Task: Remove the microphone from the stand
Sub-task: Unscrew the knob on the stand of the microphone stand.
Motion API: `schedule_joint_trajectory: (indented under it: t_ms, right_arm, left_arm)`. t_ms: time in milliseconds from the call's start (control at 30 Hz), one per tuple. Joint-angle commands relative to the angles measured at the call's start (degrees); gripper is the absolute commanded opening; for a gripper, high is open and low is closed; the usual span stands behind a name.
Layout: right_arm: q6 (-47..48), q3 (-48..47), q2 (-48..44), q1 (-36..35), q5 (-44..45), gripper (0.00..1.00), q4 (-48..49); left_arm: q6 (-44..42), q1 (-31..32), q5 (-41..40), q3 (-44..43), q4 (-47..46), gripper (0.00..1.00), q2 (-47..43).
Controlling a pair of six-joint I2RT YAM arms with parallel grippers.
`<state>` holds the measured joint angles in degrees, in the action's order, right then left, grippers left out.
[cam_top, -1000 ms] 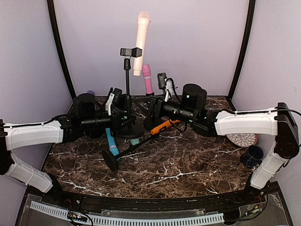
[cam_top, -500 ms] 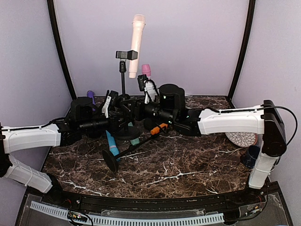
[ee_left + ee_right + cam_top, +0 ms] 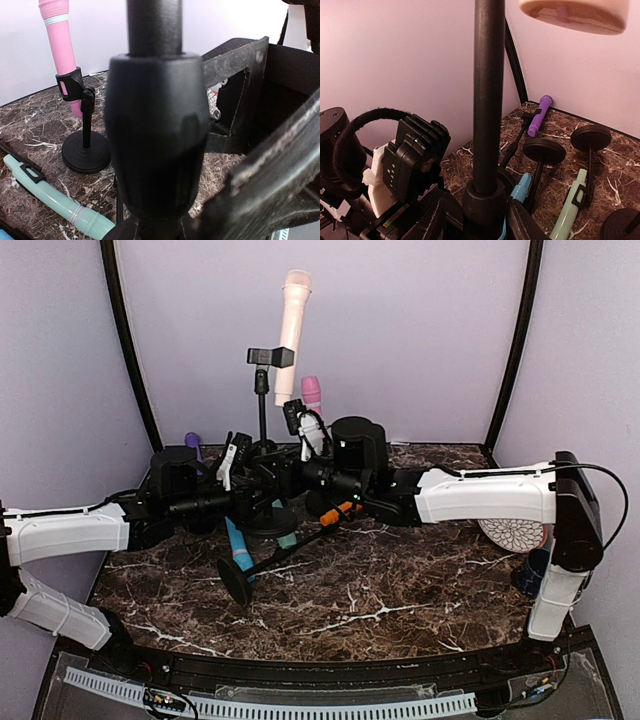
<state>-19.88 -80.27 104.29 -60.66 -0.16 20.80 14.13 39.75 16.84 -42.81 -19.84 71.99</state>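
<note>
A pale cream microphone (image 3: 293, 335) stands upright in the black clip (image 3: 271, 357) at the top of the stand (image 3: 262, 410); its lower end (image 3: 575, 15) shows in the right wrist view. My left gripper (image 3: 258, 490) is shut on the stand low down, just under the thick black collar (image 3: 157, 135). My right gripper (image 3: 476, 220) comes in from the right a little higher. Its fingers (image 3: 432, 220) flank the collar (image 3: 485, 205) closely, with thin gaps showing, so it is open. Neither gripper touches the microphone.
Behind the stand a pink microphone (image 3: 312, 395) sits on a short stand. A purple one (image 3: 192, 442), a blue one (image 3: 236, 540), a mint one (image 3: 50, 200) and an orange one (image 3: 335, 512) lie about. A fallen stand (image 3: 270, 565) lies in front. A dark cup (image 3: 530, 570) is at the far right.
The right arm swung left to the stand and its jaws narrowed around the collar. The stand and microphone shifted a little left. The left gripper kept its hold.
</note>
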Motion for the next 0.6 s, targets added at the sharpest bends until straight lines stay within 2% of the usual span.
schedule_joint_trajectory:
  t_ms: [0,300,567]
  right_arm:
    - [0.4,-2.0,0.4,0.6,-2.8,0.38,1.3]
    - [0.4,-1.6,-0.4,1.0,-4.2,0.21,1.9]
    - [-1.2,1.6,-2.6,3.6,-11.5,0.13,6.2]
  left_arm:
    - [-0.9,-0.1,0.5,-0.9,-5.1,0.0,-3.1]
    - [-0.7,-0.2,3.1,-1.6,-5.2,0.0,-2.2]
    - [-0.1,-0.1,7.8,-2.2,-6.4,0.0,-1.9]
